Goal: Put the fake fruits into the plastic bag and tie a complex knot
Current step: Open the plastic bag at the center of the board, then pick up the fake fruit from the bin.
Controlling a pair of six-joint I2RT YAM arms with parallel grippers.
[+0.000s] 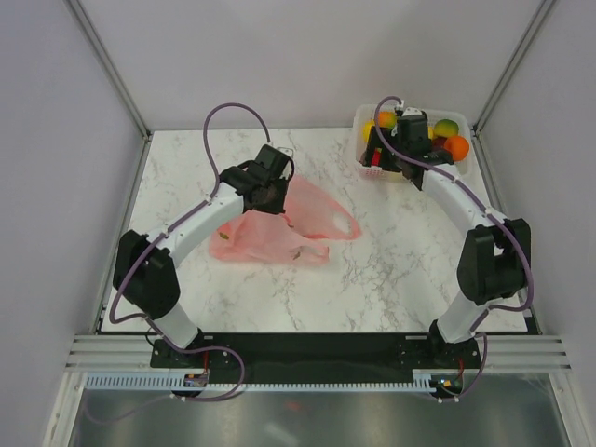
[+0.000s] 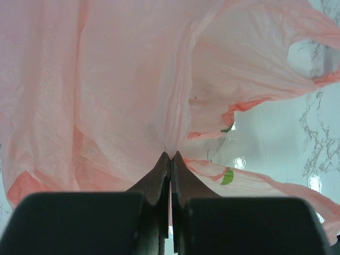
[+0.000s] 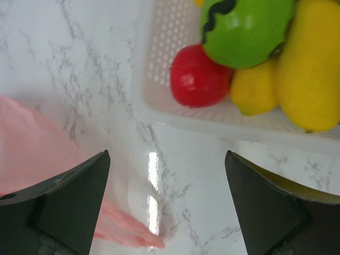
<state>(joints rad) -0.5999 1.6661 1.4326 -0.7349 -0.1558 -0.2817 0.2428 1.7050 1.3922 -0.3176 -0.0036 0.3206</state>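
Observation:
The pink plastic bag (image 1: 296,228) lies crumpled on the marble table, left of centre. My left gripper (image 1: 270,193) is shut on a fold of its thin film (image 2: 106,79), the fingertips (image 2: 165,159) pinched together with plastic between them. A handle loop (image 2: 319,79) opens at the upper right of the left wrist view. The fake fruits sit in the white basket (image 1: 359,116): a red one (image 3: 197,77), a green one (image 3: 244,29) and yellow ones (image 3: 313,69). My right gripper (image 3: 167,154) hangs open over bare table just in front of the basket, holding nothing.
The basket's lattice wall (image 3: 159,69) stands at the table's far right corner, close to the enclosure post (image 1: 507,74). An orange fruit (image 1: 456,146) and a green one (image 1: 447,128) show behind the right wrist. A bag edge (image 3: 32,143) reaches near the right gripper.

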